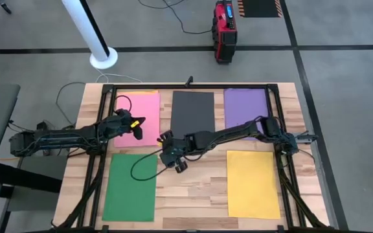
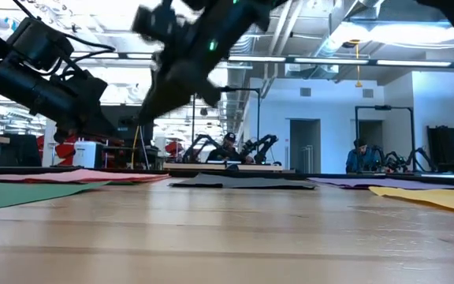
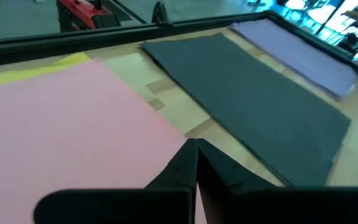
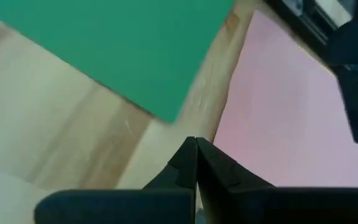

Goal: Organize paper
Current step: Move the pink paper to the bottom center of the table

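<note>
Flat green sheet (image 1: 131, 187) nearest, pink sheet (image 1: 136, 118) beyond.

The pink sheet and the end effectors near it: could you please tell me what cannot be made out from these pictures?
- Pink sheet: in the high view the left arm covers its middle, and a yellow strip peeks from under its far edge; how much lies beneath is hidden.
- Right end effector: the low view shows it only as a blur overhead.
- Left end effector: contact with the sheet cannot be judged.

Wooden table (image 1: 193, 188) carries at least six paper sheets (image 1: 130, 187).
</note>
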{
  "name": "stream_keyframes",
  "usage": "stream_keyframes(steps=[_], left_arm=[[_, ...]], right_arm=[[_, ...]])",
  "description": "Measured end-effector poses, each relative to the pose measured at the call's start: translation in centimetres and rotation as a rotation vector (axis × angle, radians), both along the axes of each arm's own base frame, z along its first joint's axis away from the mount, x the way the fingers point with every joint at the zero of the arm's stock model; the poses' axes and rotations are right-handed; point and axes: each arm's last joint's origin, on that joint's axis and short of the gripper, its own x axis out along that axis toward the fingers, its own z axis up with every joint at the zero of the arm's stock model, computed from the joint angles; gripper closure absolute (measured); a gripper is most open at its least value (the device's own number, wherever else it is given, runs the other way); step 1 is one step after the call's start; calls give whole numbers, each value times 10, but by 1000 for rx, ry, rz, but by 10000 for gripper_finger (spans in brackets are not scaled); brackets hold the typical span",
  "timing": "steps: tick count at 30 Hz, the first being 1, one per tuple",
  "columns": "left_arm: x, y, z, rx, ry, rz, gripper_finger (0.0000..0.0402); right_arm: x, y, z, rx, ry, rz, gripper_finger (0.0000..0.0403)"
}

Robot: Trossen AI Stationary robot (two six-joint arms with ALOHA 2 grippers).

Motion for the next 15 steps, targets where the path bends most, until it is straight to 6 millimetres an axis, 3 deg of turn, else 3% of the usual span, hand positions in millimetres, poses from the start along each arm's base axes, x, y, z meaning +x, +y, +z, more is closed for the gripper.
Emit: stream_keyframes(steps=[7,15], left_arm=[[3,0,7,15,-83,-42,402],[3,-1,5,-24,-76,-55,402]], right_arm=[[-6,3,1,60,44,-59,403],[7,-4,-34,25,47,-104,375]])
